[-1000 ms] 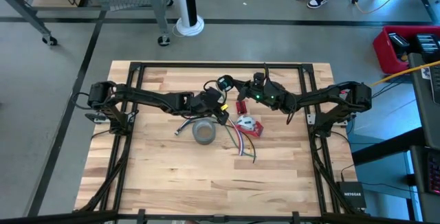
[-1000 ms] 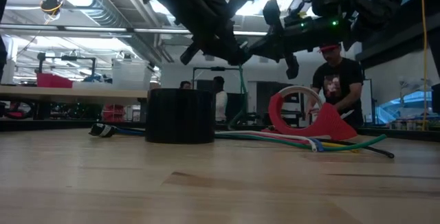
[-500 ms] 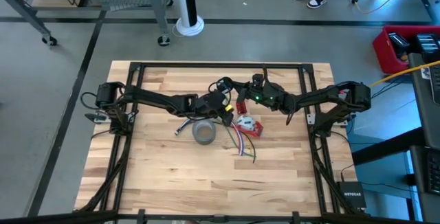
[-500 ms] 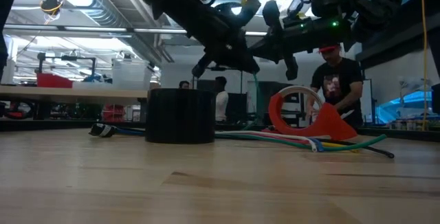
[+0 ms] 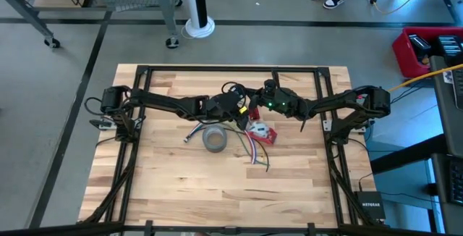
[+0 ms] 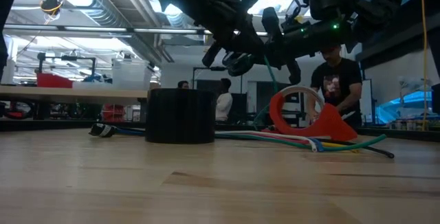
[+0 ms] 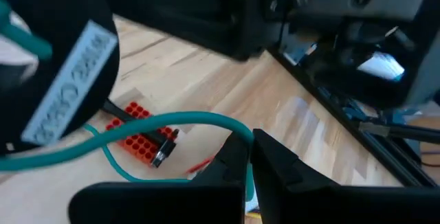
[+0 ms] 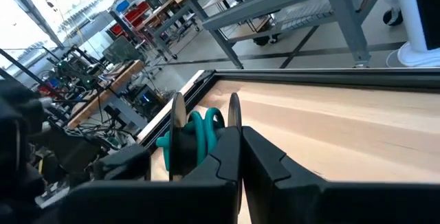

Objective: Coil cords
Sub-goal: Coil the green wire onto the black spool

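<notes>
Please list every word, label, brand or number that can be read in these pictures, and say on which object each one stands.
"NETGEAR": on the black box on the table's front right corner, at the right arm's side, high view.
White label on a dark round part near the green cord, left wrist view: printed letters, too blurred to read.
Print on the person's dark shirt, low view: too small to read.

Both grippers' fingers (image 7: 275, 165) closed, mid-table.
</notes>
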